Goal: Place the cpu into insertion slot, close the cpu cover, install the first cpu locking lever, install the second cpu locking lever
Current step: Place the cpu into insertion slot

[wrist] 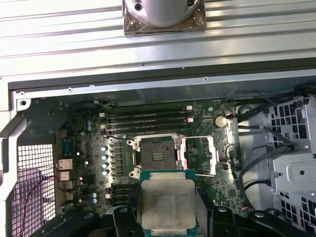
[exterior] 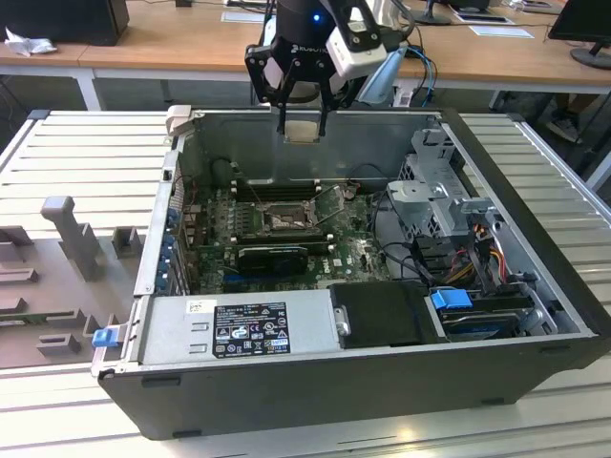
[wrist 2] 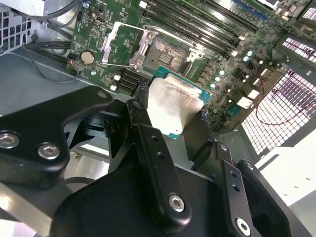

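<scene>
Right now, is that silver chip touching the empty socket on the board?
Apart. In the exterior view the fingers hold the cpu well above the socket down inside the case.

cpu (wrist 2: 175, 107) partly hidden behind the pincer (wrist 2: 173, 101) in the second wrist view, arm (exterior: 291, 19) cropped in exterior view

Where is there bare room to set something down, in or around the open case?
Bare ribbed table runs along the case on the exterior view's right, and beyond the grey fixture tray on its left. Inside, the open socket is unoccupied; the gripper holds the cpu above the case. Cables crowd the drive-cage side.
</scene>
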`<action>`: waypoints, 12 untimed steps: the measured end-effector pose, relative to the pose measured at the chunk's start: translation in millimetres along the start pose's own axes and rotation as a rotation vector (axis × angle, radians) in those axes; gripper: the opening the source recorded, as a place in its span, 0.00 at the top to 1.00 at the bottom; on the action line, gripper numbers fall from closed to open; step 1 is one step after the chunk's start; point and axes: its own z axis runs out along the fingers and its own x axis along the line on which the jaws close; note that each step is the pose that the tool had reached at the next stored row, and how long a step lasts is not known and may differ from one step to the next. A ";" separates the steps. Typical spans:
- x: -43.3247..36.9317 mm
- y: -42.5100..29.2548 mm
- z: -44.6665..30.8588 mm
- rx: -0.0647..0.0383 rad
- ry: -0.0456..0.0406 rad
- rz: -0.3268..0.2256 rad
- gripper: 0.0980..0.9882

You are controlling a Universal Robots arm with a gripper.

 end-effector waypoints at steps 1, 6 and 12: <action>0.0 0.0 0.0 0.000 -0.0003 0.004 0.52; 0.0 0.0 0.1 0.000 -0.0016 0.018 0.52; 0.0 0.0 0.2 -0.001 -0.0028 0.031 0.52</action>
